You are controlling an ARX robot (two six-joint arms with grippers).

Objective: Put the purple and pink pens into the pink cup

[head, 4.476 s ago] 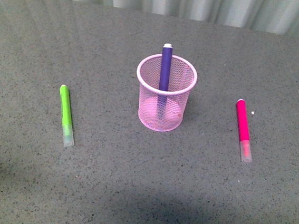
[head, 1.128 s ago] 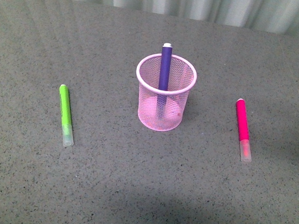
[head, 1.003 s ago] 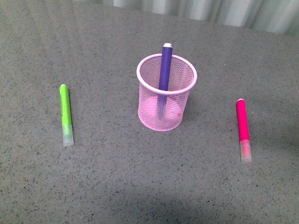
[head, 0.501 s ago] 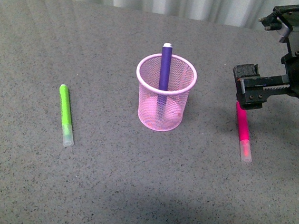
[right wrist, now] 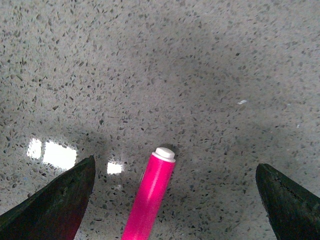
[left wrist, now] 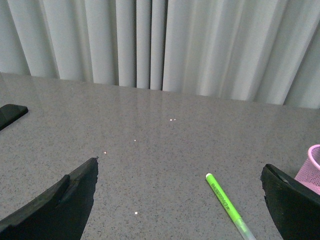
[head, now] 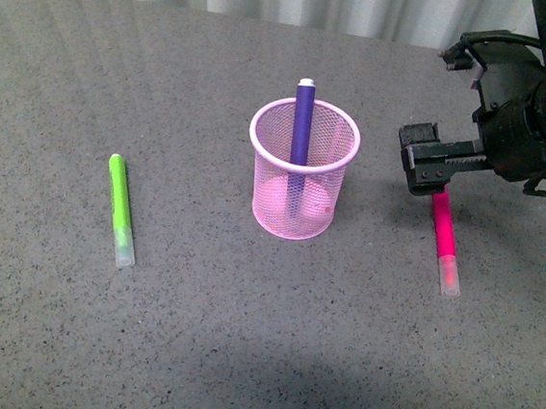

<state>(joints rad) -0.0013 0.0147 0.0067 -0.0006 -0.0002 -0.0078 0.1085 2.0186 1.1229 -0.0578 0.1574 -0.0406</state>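
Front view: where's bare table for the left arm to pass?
Bare: between the lime green marker and the pink wire-mesh cup, plus the near strip. Crowded: right of the cup, the open right gripper over the magenta pink marker.

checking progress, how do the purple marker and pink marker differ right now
The dark purple marker pen stands upright inside the light pink wire-mesh cup; the magenta pink marker pen lies flat on the grey table. The right gripper hovers over the pink one, jaws open; no gripper is near the purple one. Both are thick markers.
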